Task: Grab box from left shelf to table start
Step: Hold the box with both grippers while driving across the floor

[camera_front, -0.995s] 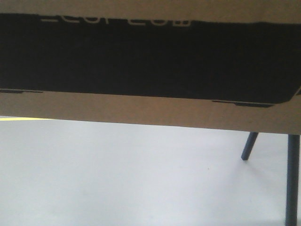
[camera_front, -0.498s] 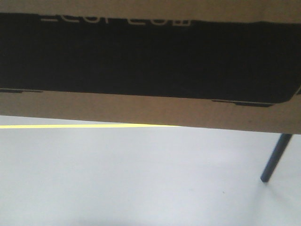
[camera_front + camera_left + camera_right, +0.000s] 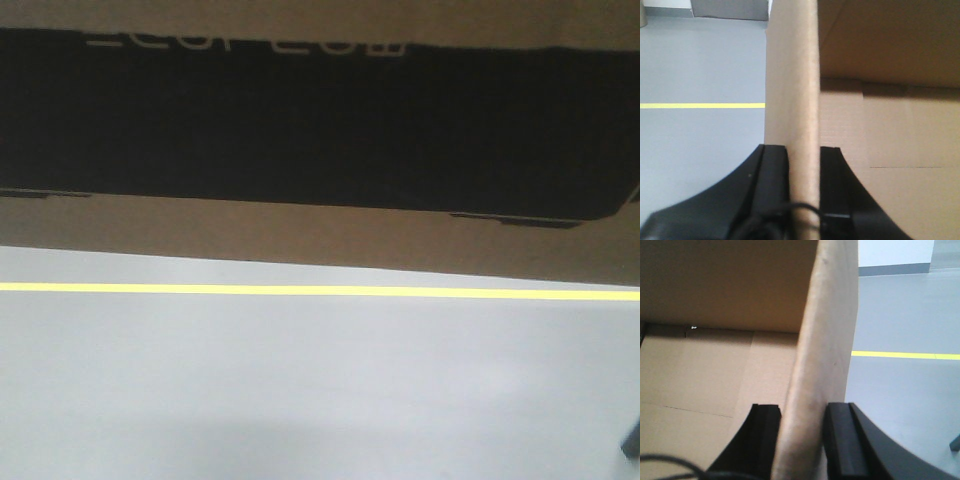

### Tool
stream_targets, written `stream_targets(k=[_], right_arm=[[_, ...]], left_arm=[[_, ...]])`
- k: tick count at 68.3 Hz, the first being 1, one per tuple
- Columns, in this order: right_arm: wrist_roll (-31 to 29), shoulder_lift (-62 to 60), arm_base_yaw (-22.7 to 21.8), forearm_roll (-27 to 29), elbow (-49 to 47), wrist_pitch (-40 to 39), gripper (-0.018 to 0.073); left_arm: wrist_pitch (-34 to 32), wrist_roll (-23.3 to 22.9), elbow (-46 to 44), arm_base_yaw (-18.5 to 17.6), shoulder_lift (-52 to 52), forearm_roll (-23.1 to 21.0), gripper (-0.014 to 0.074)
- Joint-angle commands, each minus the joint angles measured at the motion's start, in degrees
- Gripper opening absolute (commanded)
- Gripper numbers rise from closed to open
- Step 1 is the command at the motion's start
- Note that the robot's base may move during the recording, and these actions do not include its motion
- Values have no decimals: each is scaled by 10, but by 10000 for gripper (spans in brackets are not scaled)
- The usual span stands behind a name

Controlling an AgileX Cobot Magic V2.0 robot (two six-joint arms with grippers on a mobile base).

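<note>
The box point(image 3: 300, 236) is a brown carton with a wide black panel, and it fills the top half of the front view, held above the floor. My left gripper point(image 3: 802, 150) is shut on the box's upright left wall point(image 3: 792, 75), one black finger on each side. Likewise, my right gripper point(image 3: 801, 407) is shut on the box's right wall point(image 3: 832, 315). Both wrist views look into the box's brown inside, which shows nothing in it. The shelf and the table are out of view.
Grey floor point(image 3: 300, 400) lies below the box, crossed by a yellow line point(image 3: 320, 291). A dark leg tip point(image 3: 632, 440) shows at the lower right edge. A pale wall with a grey base point(image 3: 895, 269) stands far off.
The floor under the box has shifted: the yellow line now spans the whole width and sits lower, and the dark legs have slid right, almost out of view. The box keeps its place in view.
</note>
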Motion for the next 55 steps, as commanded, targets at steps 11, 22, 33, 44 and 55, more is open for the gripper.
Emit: stream_targets(k=[11, 22, 33, 44, 55], right_arm=[[-5, 3, -2, -26, -20, -104, 59], [-5, 3, -2, -26, -19, -103, 59], [-5, 3, -2, -26, -19, -104, 59], [-5, 3, -2, -26, -19, -104, 59], [-5, 3, -2, -26, -19, -104, 59]], left_arm=[[-89, -17, -22, -4, -7, -39, -97], [-89, -17, -22, -4, -7, -39, -96], [-89, -17, -22, -4, -7, -39, -97], [-89, -17, -22, -4, -7, -39, -97], [-89, -17, -22, -4, -7, -39, -97]])
